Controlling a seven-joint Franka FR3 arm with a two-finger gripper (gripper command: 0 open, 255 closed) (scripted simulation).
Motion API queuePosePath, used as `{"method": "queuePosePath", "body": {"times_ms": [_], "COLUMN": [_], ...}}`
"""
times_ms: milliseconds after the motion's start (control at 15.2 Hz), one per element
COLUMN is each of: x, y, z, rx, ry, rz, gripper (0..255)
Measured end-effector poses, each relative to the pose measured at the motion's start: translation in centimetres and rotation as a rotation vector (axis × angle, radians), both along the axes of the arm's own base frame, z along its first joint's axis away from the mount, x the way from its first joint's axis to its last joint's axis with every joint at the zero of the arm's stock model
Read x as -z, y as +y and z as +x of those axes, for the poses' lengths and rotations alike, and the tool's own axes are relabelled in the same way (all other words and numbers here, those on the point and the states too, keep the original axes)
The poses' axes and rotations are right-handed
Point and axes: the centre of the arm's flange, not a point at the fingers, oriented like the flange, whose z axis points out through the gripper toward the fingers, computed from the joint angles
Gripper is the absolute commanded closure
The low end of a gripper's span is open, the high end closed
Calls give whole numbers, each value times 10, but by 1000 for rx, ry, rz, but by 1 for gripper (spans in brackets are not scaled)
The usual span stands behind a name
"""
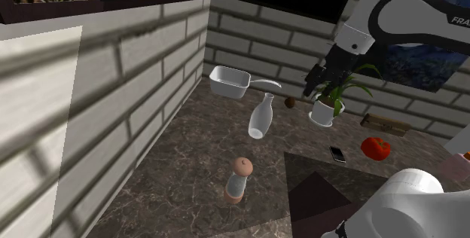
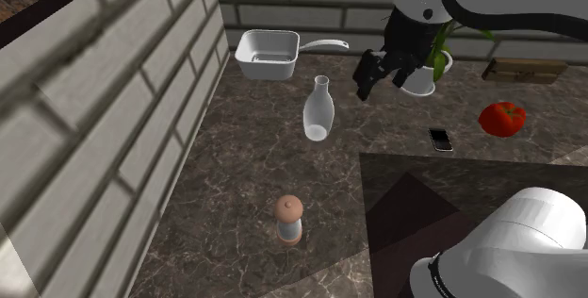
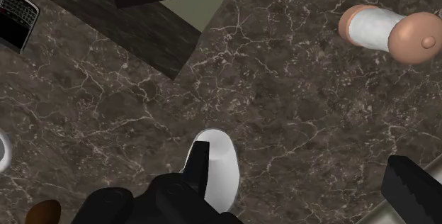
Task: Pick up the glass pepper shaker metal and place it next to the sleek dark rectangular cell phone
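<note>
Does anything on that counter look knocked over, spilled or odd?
Nothing stands out. The shaker stands upright, the phone lies flat, the tomato looks whole, and no spill shows on the counter.

Pepper shaker (image 1: pixel 238 178): pale body, tan rounded cap and base, upright on dark marbled counter (image 1: pixel 188 161), well apart from fingers (image 3: pixel 414 194), untouched. Cell phone (image 1: pixel 337 154): small dark rectangle, flat on same counter, well apart toward the other finger's side.
</note>
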Motion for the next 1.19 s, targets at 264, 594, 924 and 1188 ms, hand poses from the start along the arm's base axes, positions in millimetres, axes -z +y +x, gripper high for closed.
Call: {"method": "queuePosePath", "body": {"times_ms": [264,594,924,1188], "x": [20,69,119,151], "y": [14,53,91,126], "z": [5,16,25,32], "rx": [-5,-16,-26,-35], "ry": [3,11,18,24], "rz": [15,52,89,119], "gripper": [0,0,0,0]}}
